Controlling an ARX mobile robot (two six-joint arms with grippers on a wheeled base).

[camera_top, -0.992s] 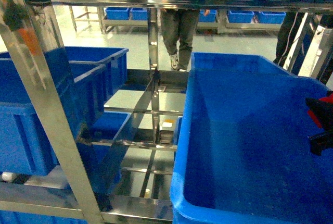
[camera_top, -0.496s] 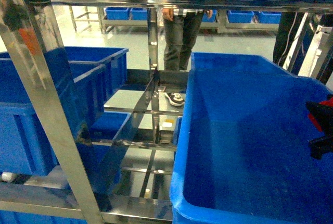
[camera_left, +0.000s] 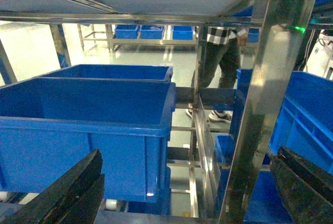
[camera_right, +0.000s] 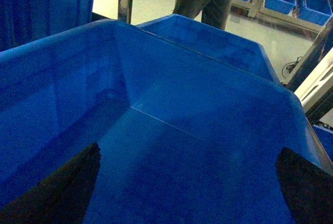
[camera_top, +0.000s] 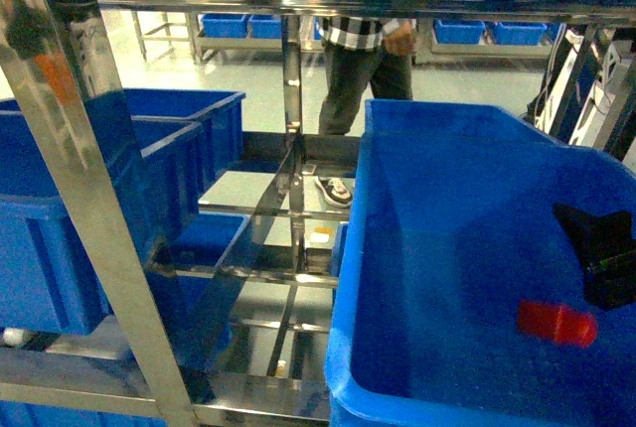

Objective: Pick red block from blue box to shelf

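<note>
Fingers of the right gripper (camera_top: 600, 256) are being held apart above the red block (camera_top: 556, 323), seemingly dropping inside the crate (camera_top: 397, 248) near its right wall.

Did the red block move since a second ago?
Yes. The red block was up at the right edge, in the right gripper. Now it sits lower and further left, inside the big blue crate, apart from the gripper.
</note>
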